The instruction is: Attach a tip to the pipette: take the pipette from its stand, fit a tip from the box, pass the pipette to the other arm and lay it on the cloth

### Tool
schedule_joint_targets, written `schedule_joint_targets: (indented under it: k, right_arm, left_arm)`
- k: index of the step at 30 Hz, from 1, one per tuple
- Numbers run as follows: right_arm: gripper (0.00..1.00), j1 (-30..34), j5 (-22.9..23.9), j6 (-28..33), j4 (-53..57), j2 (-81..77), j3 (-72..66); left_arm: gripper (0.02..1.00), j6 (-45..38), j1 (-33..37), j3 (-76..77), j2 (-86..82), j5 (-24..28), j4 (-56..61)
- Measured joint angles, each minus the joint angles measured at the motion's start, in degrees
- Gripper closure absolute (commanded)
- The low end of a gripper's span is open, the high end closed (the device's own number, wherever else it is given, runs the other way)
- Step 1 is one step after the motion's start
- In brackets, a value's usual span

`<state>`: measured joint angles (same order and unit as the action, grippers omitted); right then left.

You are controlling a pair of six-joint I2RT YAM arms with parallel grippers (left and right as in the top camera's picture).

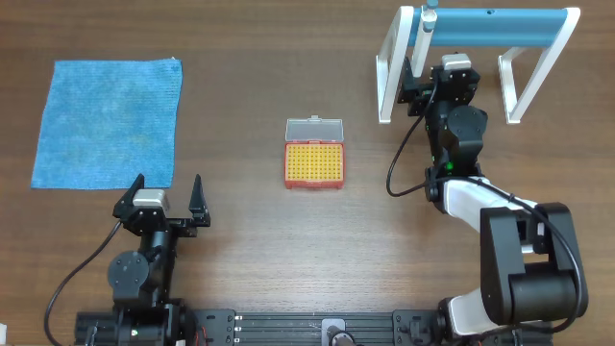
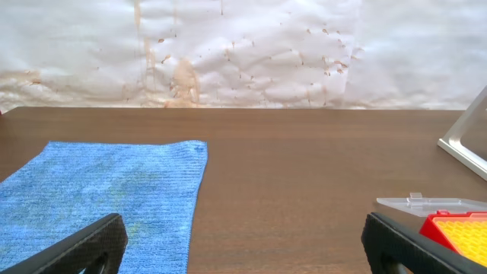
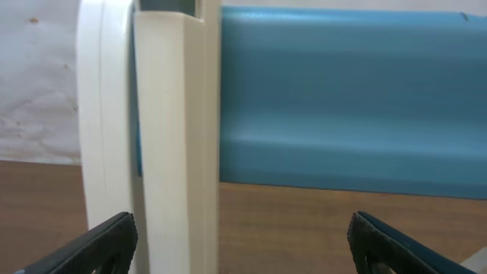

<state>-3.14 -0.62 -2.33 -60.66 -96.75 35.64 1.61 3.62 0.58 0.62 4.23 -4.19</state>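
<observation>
The pipette (image 1: 429, 17) hangs at the left end of its stand (image 1: 500, 24), a blue bar on white legs at the back right. My right gripper (image 1: 440, 69) is open right in front of it. In the right wrist view a white upright that looks like the pipette body (image 3: 176, 129) stands between the open fingers of my right gripper (image 3: 243, 255), beside a white stand leg (image 3: 103, 114) and the blue bar (image 3: 350, 99). The tip box (image 1: 314, 164), orange with yellow tips and a clear lid folded back, sits mid-table. The blue cloth (image 1: 108, 123) lies at the far left. My left gripper (image 1: 165, 192) is open and empty below the cloth.
From the left wrist the cloth (image 2: 99, 198) lies ahead on one side and the tip box (image 2: 456, 228) on the other, with my left gripper (image 2: 243, 259) low over bare brown table (image 2: 304, 167). A white paper-covered wall (image 2: 251, 53) backs the table.
</observation>
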Motion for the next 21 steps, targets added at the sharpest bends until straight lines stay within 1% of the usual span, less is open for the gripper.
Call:
schedule_joint_targets:
  k: [6,21]
  right_arm:
    - [0.104,0.0,1.2,0.0,-0.74,-0.63,0.02]
    - [0.104,0.02,1.44,-0.07,-0.9,-2.84,2.91]
  left_arm:
    - [0.023,0.0,0.0,0.0,0.0,0.0,0.0]
    - [0.02,0.0,0.0,0.0,0.0,0.0,0.0]
